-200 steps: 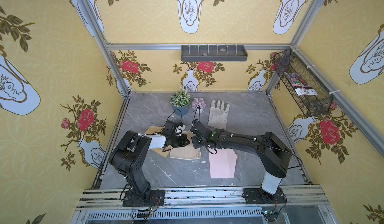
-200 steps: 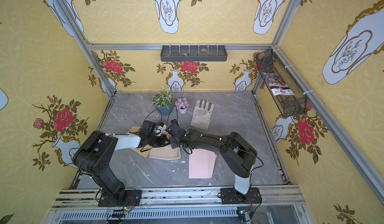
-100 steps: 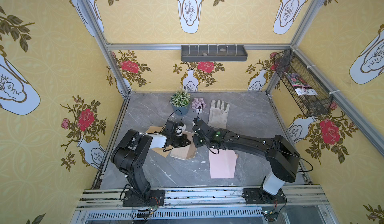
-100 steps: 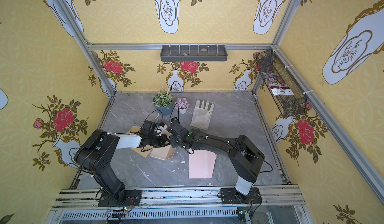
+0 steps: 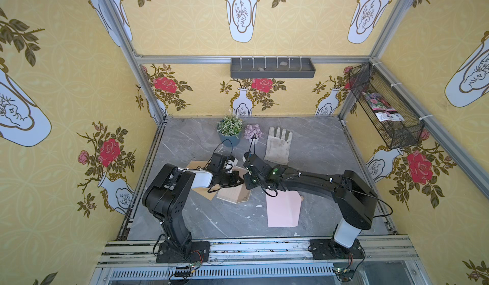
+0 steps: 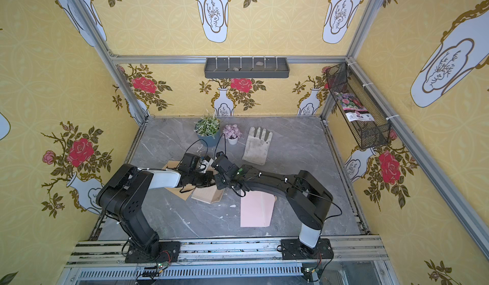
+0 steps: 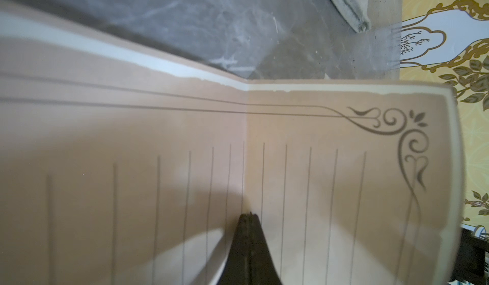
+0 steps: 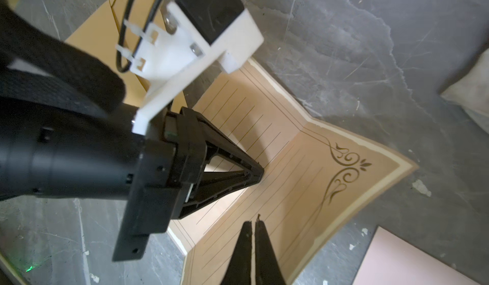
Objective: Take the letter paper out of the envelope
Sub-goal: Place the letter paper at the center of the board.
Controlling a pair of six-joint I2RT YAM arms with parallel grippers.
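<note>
The letter paper [image 5: 234, 194] is tan, lined, with a scroll ornament [image 8: 344, 169], and stands half unfolded on the grey table. My left gripper [image 8: 260, 173] is shut on its middle crease, which runs straight into the closed tips [image 7: 247, 214]. My right gripper [image 8: 253, 221] is shut too, its tips against the face of the right panel; I cannot tell if it pinches any paper. In both top views the two grippers [image 5: 240, 181] [image 6: 218, 184] meet tip to tip over the sheet [image 6: 207, 195]. The brown envelope [image 5: 195, 165] [image 8: 105, 32] lies flat under the left arm, apart from the paper.
A pink sheet [image 5: 283, 209] lies flat under the right forearm. A grey work glove [image 5: 279, 147] and two small potted plants [image 5: 229, 127] [image 5: 253, 132] stand at the back. A mesh basket [image 5: 389, 111] hangs on the right wall, a grey shelf [image 5: 272, 67] on the back wall.
The paper lay wider and flatter a second ago; now it is drawn together and raised to the right of the crease. The right arm's elbow has swung out to the right.
</note>
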